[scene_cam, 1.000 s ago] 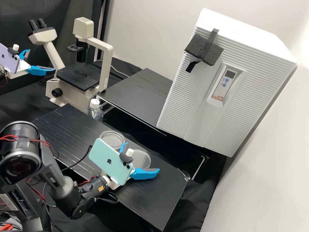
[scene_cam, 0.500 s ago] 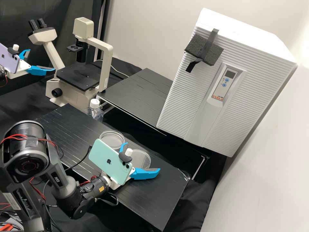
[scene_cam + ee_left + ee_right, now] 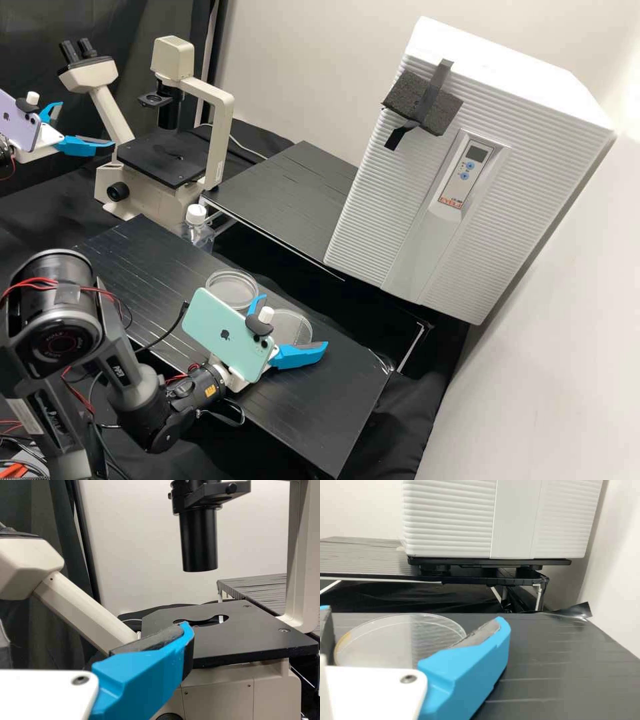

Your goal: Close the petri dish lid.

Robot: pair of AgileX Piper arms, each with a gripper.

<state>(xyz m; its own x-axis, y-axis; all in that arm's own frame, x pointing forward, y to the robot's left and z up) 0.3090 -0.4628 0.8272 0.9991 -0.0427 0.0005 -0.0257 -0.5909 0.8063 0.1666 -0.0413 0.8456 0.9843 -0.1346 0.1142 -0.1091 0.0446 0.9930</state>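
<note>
Laboratory, bench area. One inverted microscope (image 3: 217, 133), cream: twin eyepieces (image 3: 79, 51), black flat stage (image 3: 163, 160), dark focus knob (image 3: 117, 192). One white ribbed cabinet (image 3: 377, 193), boxy: small dark display (image 3: 475, 154), two blue buttons on its control panel (image 3: 460, 183). Petri dishware (image 3: 231, 285), clear, round, on a black-covered bench (image 3: 320, 427). One clear bottle (image 3: 197, 233), white screw cap (image 3: 196, 213). Backdrop: black curtain (image 3: 30, 40), pale plain wall (image 3: 293, 60).
</note>
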